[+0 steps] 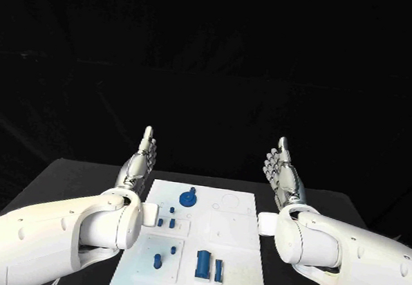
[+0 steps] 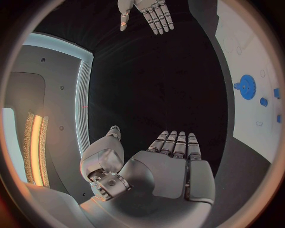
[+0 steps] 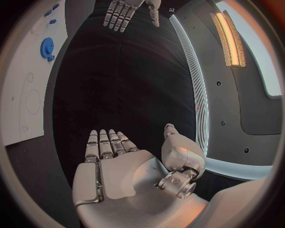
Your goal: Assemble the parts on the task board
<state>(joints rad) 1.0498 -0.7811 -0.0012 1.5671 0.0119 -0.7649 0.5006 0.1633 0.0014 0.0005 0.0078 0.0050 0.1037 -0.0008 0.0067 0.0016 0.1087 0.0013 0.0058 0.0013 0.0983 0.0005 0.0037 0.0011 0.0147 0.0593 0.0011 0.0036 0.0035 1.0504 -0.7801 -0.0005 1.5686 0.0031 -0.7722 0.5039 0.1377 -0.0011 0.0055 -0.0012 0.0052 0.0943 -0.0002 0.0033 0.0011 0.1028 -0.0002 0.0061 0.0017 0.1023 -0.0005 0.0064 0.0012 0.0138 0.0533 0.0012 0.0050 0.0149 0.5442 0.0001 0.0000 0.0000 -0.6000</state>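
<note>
Now both hands flat beside task board (image 1: pixel 194 242)

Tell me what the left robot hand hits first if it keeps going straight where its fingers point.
Probably nothing: the left robot hand points away over the table's far edge into darkness, beside the task board, not over it. Depth there is unclear.
</note>
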